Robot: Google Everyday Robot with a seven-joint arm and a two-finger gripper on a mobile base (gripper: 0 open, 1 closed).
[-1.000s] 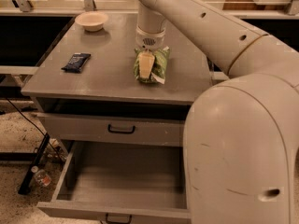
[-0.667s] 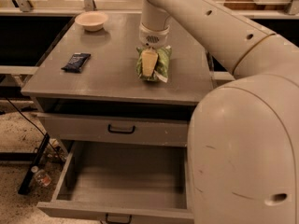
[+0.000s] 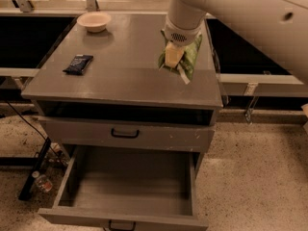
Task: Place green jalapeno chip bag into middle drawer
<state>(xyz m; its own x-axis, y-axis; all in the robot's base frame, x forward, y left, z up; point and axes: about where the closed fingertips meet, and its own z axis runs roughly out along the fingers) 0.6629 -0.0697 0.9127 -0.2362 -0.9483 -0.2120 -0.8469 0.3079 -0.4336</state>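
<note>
Nearest, at the bottom of the cabinet, the middle drawer (image 3: pixel 126 191) stands pulled out. Its grey floor and side walls are bare, and its black handle (image 3: pixel 120 224) shows at the lower edge of the front. On the speckled floor (image 3: pixel 255 177) to the left of it lies a small bottle (image 3: pixel 43 182) beside a black bar (image 3: pixel 32 176).

Above the open drawer, the upper drawer (image 3: pixel 168 137) is closed, with a flat scuffed grey front and a black handle (image 3: pixel 125 134). A dark gap runs between it and the cabinet top (image 3: pixel 120 78).

Over the right front part of that top is the green chip bag (image 3: pixel 191 56), tilted, its pale sealed end pointing down toward the top's front edge. I cannot tell whether that end touches the surface. The gripper (image 3: pixel 175 57) comes down on the bag from above and is closed on it, with one pale finger (image 3: pixel 173 55) pressed against the bag's front. The bag is well above the open drawer and not inside it.

To the left on the top, well apart from the bag, a small dark-blue packet (image 3: pixel 78 64) lies flat. Farther back, near the rear left corner, sits a shallow pale bowl (image 3: pixel 94 21). The thick white arm (image 3: pixel 240 8) crosses the upper right corner.
</note>
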